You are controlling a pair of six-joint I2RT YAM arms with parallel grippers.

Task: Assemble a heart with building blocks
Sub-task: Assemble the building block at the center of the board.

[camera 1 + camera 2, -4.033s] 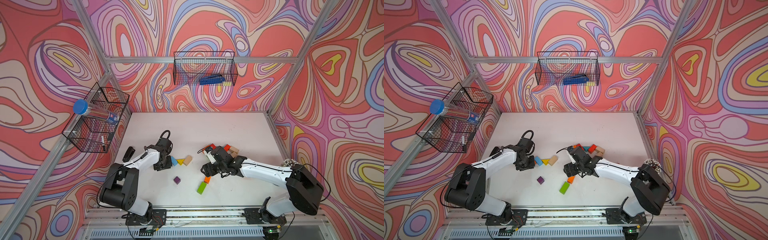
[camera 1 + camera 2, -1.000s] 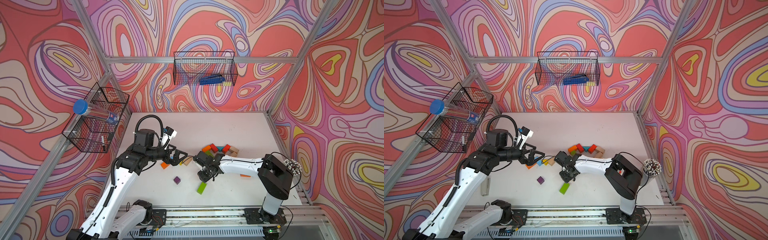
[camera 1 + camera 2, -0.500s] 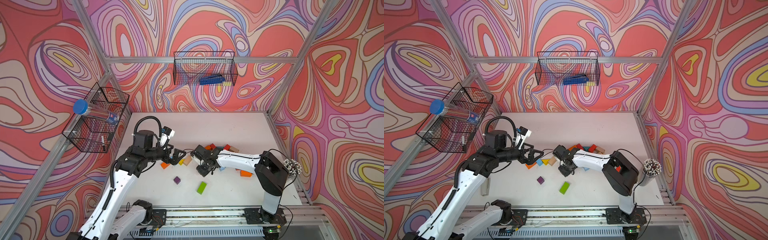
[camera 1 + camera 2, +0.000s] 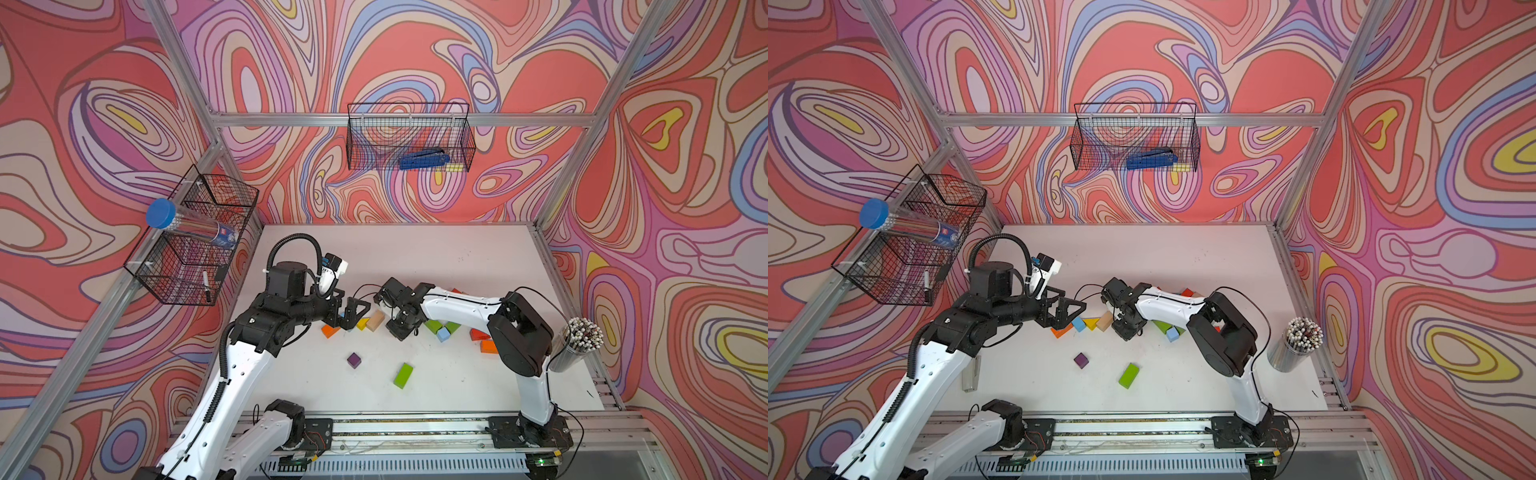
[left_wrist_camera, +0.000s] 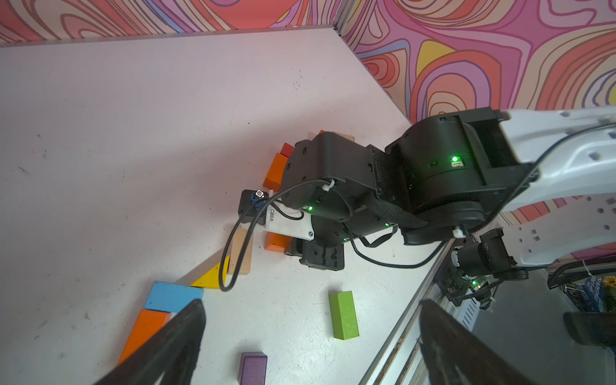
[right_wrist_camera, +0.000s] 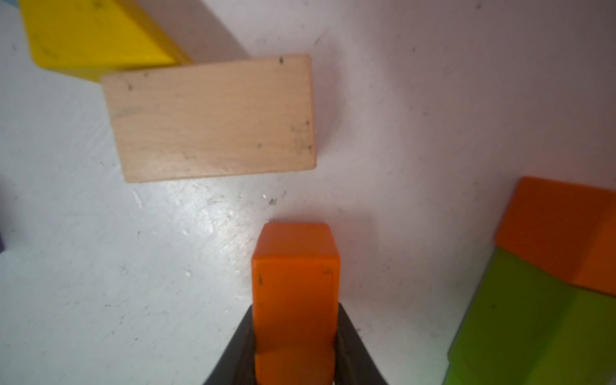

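Right wrist, right pincer clamping smooth orange rectangular brick

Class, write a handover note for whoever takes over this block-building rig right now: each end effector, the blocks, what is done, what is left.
Left end effector: open, empty, over the short row ending in the plain wood block.
Right end effector: shut on an orange block, close to that plain wood block.
Other blocks cluster beneath the right arm; a purple cube and a green brick lie apart.
Done: no heart shape yet.
Left: place the held block, gather the strays, finish the outline.
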